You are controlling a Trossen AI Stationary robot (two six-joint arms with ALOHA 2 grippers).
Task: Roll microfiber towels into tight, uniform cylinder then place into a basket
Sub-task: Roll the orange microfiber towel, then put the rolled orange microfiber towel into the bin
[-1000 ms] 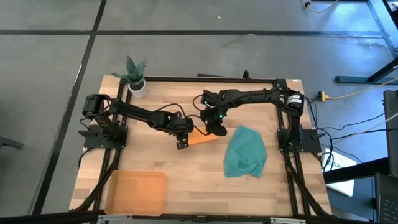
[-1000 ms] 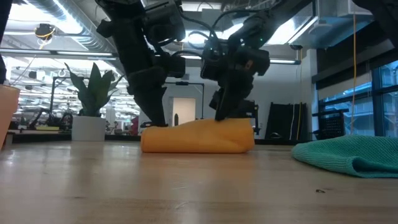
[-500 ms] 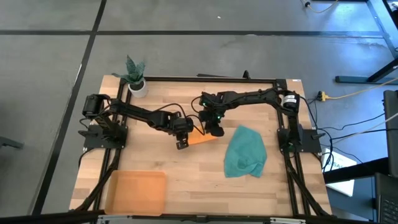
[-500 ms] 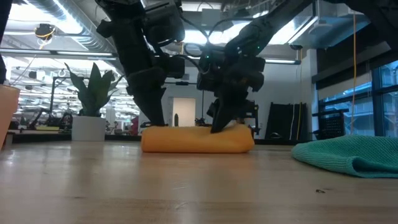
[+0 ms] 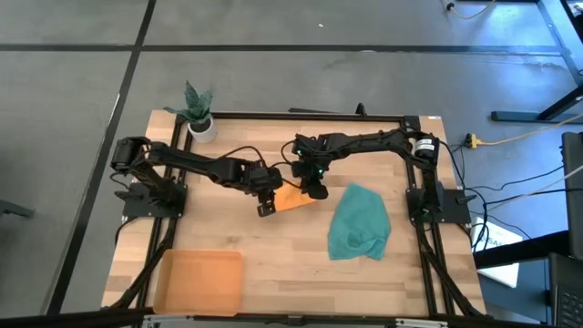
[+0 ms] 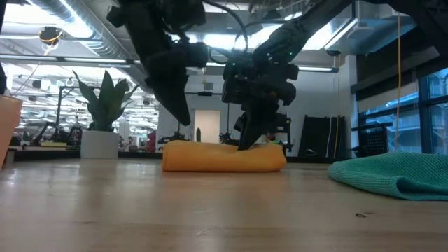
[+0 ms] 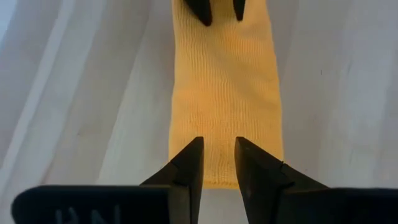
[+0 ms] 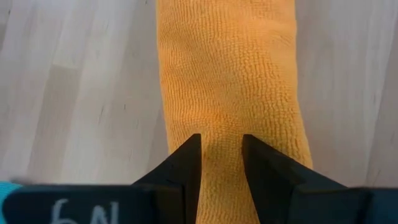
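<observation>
The orange towel, rolled into a flattish cylinder, lies on the table's middle. My left gripper hangs narrowly open just above the roll's left end, touching nothing. My right gripper stands on the roll's right part, fingers a little apart. The teal towel lies crumpled on the table to the right. The orange-tan basket stands at the near left corner. My right gripper presses its two fingertips down on the top of the roll near its right end, from above, pointing down. The fingers stand a little apart, side by side across the roll. The roll lies flat on the table, its top dented under the tips.
A white pot with a plant stands at the far left corner. The basket's edge shows at the low view's left. Bare wood lies between the basket and the teal towel.
My left gripper has risen off the roll's left end and now hangs clear above it. My right gripper has moved slightly toward the roll's middle and pressed down. The roll's right end, which bulged up a second ago, is now flattened.
</observation>
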